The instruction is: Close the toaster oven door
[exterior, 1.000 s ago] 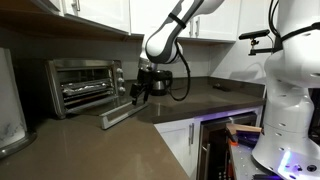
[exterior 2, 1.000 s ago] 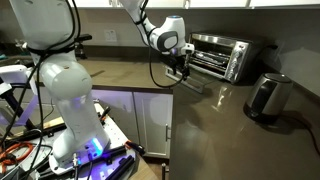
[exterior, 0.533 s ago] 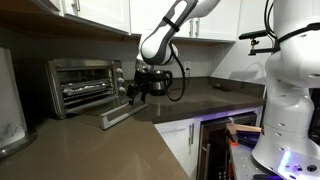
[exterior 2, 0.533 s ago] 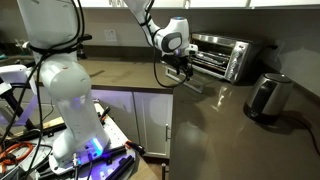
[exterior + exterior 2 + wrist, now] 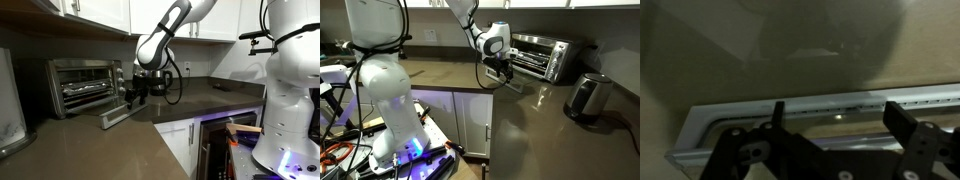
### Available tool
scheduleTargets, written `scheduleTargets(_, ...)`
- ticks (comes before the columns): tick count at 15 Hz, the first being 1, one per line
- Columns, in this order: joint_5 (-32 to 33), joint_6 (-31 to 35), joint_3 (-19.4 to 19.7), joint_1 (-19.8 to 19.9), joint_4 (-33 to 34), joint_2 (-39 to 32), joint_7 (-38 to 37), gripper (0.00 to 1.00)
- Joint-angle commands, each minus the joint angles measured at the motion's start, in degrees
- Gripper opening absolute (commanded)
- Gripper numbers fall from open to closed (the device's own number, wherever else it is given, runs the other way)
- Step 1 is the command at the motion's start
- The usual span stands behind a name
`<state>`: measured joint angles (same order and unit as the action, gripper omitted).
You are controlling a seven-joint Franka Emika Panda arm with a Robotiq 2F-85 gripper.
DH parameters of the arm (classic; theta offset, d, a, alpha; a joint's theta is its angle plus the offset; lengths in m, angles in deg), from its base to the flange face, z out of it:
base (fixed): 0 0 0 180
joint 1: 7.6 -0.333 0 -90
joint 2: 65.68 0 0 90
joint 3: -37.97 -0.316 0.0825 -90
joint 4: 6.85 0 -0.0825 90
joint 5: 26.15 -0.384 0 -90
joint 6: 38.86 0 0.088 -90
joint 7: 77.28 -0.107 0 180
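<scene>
**Toaster oven** [image 5: 85, 85]: a boxy case of brushed steel. You find it on the counter against the back wall in both exterior views. Thin wire racks [image 5: 88, 90] run across its open mouth.

**Toaster oven door** [image 5: 118, 115]: a flat rectangular panel, dropped open from its bottom edge. It slopes out over the counter in front of the oven. In the wrist view the door shows you a pale silver metal frame with rounded corners. The frame surrounds dark, glossy glass that carries dull reflections.

**Gripper** [image 5: 133, 95]: black and angular, on the end of a white jointed arm. It sits at the door's outer end, the end away from the oven. In the wrist view its two black fingers [image 5: 745, 155] stand wide apart, one toward each lower corner, with nothing clamped between them. The door's frame runs across just beyond them. You cannot tell whether either finger touches the door.

**Counter** [image 5: 120, 150]: a smooth, glossy grey-brown slab that turns a corner.

**Kettle** [image 5: 588, 97]: a rounded steel body with a dark handle. It stands on the counter well apart from the door.

**Cabinets** [image 5: 105, 12]: white, flat-fronted, mounted above the oven.
</scene>
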<state>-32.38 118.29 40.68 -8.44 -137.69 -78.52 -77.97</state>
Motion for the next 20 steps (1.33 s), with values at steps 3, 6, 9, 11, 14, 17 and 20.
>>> scheduleTargets(3, 5.9, 1.9, 1.6, -1.1, 0.9, -1.2, -5.9, 1.0)
scheduleTargets(6, 13.0, 3.0, 3.8, -3.6, 0.3, -0.7, -12.2, 1.0)
scheduleTargets(9, 20.4, 2.7, 5.8, -6.3, 0.2, 0.0, -19.0, 1.0)
scheduleTargets(11, 24.8, 2.2, 7.0, -7.6, 0.1, 0.6, -22.9, 1.0)
scheduleTargets(14, 29.8, 2.4, 8.2, -8.6, -0.2, 1.4, -27.4, 1.0)
scheduleTargets(17, 33.4, 2.7, 8.8, -9.0, -0.4, 1.9, -31.2, 1.0)
scheduleTargets(20, 37.2, 2.2, 9.0, -9.3, -0.6, 2.7, -34.8, 1.0)
